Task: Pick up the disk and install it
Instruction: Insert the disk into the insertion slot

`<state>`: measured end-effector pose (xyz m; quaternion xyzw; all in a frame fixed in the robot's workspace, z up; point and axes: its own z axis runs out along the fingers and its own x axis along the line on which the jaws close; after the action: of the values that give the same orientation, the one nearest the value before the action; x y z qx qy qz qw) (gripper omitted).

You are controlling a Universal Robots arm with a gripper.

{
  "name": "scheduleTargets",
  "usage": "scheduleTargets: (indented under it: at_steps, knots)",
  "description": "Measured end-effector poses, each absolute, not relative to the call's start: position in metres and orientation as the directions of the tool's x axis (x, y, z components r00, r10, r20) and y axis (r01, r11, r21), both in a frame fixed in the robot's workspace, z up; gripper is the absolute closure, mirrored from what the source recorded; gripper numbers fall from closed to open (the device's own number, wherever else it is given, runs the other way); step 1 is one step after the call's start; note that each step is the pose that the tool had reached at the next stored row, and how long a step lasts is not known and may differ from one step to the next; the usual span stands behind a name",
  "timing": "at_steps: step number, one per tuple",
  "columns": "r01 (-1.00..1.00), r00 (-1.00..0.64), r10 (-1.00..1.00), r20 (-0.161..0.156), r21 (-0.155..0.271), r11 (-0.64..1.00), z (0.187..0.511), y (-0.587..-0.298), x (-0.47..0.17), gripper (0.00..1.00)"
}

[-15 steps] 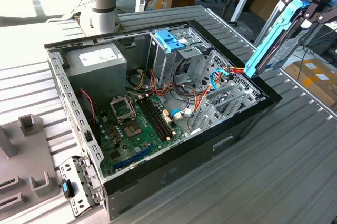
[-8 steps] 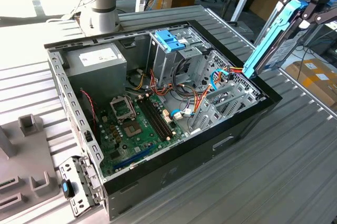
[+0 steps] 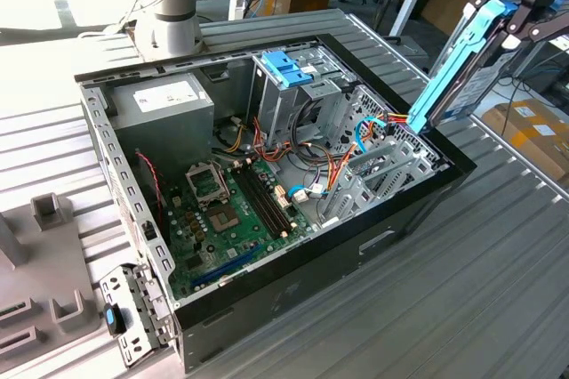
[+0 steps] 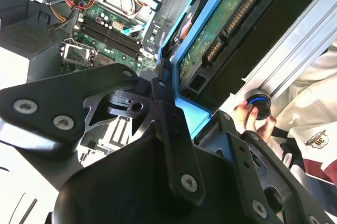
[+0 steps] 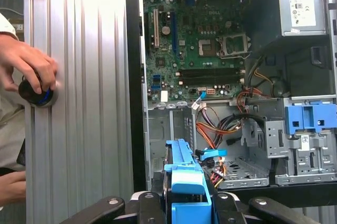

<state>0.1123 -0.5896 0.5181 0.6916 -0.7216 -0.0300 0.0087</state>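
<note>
The disk (image 3: 455, 72) is a flat drive framed by light-blue rails. It hangs tilted over the exterior view's right rim of the open computer case (image 3: 400, 219), its lower end just above the grey drive bay (image 3: 384, 168) and the coloured cables. My gripper (image 3: 509, 21) is shut on the disk's upper end. In the second wrist view the disk's green circuit board (image 4: 221, 29) faces the camera beside a black finger (image 4: 167, 121). In the first wrist view the disk (image 5: 184, 179) is seen edge-on between the fingers (image 5: 150, 203), over the bay.
Inside the case lie the motherboard (image 3: 227, 210), a grey power supply (image 3: 164, 108) and a blue handle on a grey metal cage (image 3: 286, 68). A person's hand (image 5: 31, 69) holds a black knob on the ribbed metal table (image 5: 89, 103). The arm's base (image 3: 173, 14) stands behind the case.
</note>
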Motion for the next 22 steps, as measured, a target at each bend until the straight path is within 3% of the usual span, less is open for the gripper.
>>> scheduleTargets:
  at_steps: [22]
  knots:
    - [-0.998,-0.043,-0.999,-0.029,0.055,0.041,0.518,-0.590,0.099,0.63]
